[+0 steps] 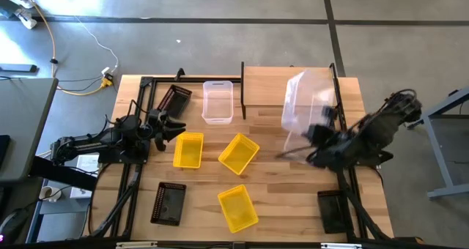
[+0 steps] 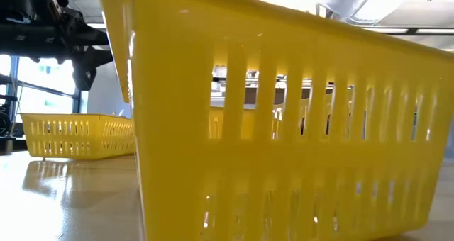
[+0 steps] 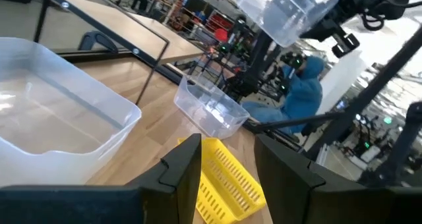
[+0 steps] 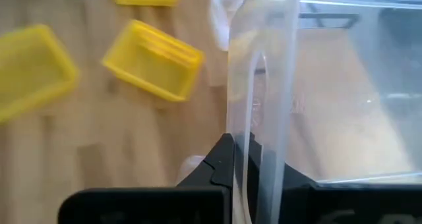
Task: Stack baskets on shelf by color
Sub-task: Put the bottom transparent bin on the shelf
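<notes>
My right gripper (image 1: 311, 135) has its fingers clamped on a clear basket's (image 1: 308, 102) rim above the shelf (image 1: 264, 84), while my left gripper (image 1: 170, 127) waits half-open, empty.

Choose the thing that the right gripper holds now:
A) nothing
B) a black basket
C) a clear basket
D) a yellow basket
C: the right gripper is shut on the wall of a clear basket, lifted near the shelf; the yellow baskets lie on the table.
</notes>
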Controlling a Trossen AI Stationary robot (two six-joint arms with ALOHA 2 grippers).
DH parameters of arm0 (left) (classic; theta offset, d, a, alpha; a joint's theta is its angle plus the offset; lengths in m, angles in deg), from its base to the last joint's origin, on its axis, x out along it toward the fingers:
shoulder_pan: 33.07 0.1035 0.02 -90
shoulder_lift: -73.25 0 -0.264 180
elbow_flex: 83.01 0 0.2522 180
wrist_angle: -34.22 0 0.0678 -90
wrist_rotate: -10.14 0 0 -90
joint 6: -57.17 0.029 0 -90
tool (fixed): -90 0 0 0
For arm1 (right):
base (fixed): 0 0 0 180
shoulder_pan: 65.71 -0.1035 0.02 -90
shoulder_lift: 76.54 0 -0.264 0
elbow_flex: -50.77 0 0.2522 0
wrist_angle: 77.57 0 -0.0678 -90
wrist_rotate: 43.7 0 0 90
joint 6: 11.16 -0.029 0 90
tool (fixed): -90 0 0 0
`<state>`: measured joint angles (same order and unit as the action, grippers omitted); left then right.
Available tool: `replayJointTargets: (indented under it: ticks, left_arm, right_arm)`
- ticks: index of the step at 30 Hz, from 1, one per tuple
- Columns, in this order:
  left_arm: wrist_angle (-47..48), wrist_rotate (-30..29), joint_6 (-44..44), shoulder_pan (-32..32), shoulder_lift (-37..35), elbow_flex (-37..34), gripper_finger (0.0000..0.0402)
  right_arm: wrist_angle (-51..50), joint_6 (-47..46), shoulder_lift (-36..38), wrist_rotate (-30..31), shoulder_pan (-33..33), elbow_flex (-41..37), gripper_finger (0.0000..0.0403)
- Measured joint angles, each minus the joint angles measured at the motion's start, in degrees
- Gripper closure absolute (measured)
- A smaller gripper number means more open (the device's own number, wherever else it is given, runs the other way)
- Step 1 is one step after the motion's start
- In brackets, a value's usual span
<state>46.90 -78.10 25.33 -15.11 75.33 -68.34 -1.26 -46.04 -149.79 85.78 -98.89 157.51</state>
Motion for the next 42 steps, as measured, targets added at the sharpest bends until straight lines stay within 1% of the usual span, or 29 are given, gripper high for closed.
replayJointTargets:
  ticks: [4, 7, 11, 21, 25, 29, 34, 38, 42]
  left_arm:
    - [-0.02, -2.19, -0.43, 0.00, 0.00, 0.00, 0.0271]
    - [-0.02, -4.03, -0.54, 0.00, 0.00, 0.01, 0.0271]
    - [-0.02, -4.79, -0.54, 0.00, 0.00, 0.02, 0.0271]
    - [-0.02, -5.47, -0.54, 0.00, 0.00, 0.00, 0.0271]
    - [-0.02, -5.49, -0.54, 0.00, -0.01, 0.01, 0.0271]
    - [-0.02, -5.68, -0.54, 0.00, -0.02, 0.00, 0.0271]
    - [-0.03, -7.35, -0.54, 0.00, -0.01, 0.00, 0.0271]
    - [-0.03, -7.40, -0.54, 0.00, 0.00, 0.00, 0.0271]
    - [-0.02, -7.40, -0.54, 0.00, 0.00, 0.00, 0.0271]
  right_arm:
    - [-0.03, 10.87, 4.80, 0.07, 6.14, -0.05, 0.0403]
    - [-0.11, 17.39, 8.01, -0.26, 11.43, -0.05, 0.0403]
    - [-0.16, 23.17, 11.21, -0.96, 18.19, -0.05, 0.0403]
    - [0.05, 35.11, 13.04, -8.54, 32.18, -0.57, 0.0403]
    - [-0.07, 39.15, 14.32, -11.35, 37.04, -6.77, 0.0403]
    - [0.73, 41.26, 16.14, -12.19, 40.18, -13.24, 0.0403]
    - [1.28, 46.41, 17.51, -18.75, 44.51, -18.92, 0.0403]
    - [2.01, 52.01, 17.91, -18.77, 47.70, -22.28, 0.0403]
    - [3.70, 57.95, 17.51, -19.32, 51.47, -23.96, 0.0403]
